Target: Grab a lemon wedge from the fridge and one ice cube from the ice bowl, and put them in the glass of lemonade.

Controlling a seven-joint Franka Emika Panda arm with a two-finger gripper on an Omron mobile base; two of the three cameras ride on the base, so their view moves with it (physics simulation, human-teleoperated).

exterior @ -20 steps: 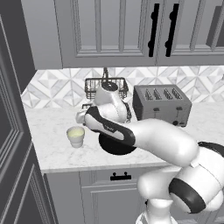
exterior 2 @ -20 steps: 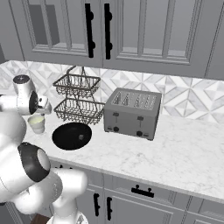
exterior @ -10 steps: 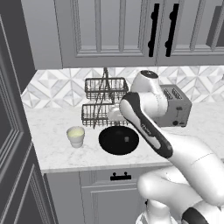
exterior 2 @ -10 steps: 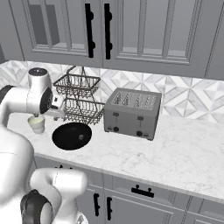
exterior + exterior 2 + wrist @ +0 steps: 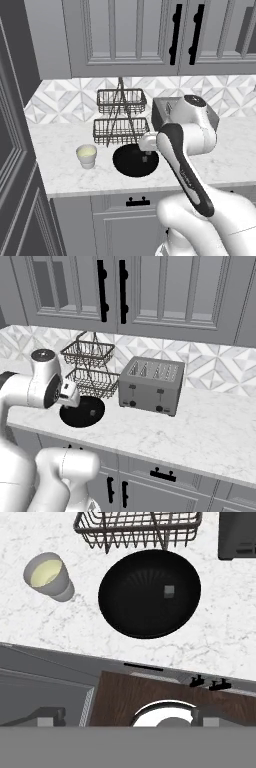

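Observation:
The glass of lemonade (image 5: 47,574) is a small pale cup (image 5: 86,155) of pale yellow liquid, standing on the marble counter left of the ice bowl. That wide black ice bowl (image 5: 149,593) (image 5: 135,160) (image 5: 82,411) holds one small grey ice cube (image 5: 169,589) right of its middle. High above the bowl's near edge hangs my gripper (image 5: 125,717) (image 5: 148,148), pointing down and open, its tips far apart with nothing between them. The dark fridge (image 5: 12,150) stands at the counter's left end, shut. The lemon wedge is out of view.
Right behind the bowl stands a two-tier black wire rack (image 5: 120,117) (image 5: 89,368). To its right is a grey toaster (image 5: 150,385). Grey wall cabinets (image 5: 150,291) hang above. The counter's front edge (image 5: 150,664) runs just below the bowl.
The arm has swung right, from beside the cup to above the black bowl, and its elbow has sunk. Cup, bowl and rack have stayed put.

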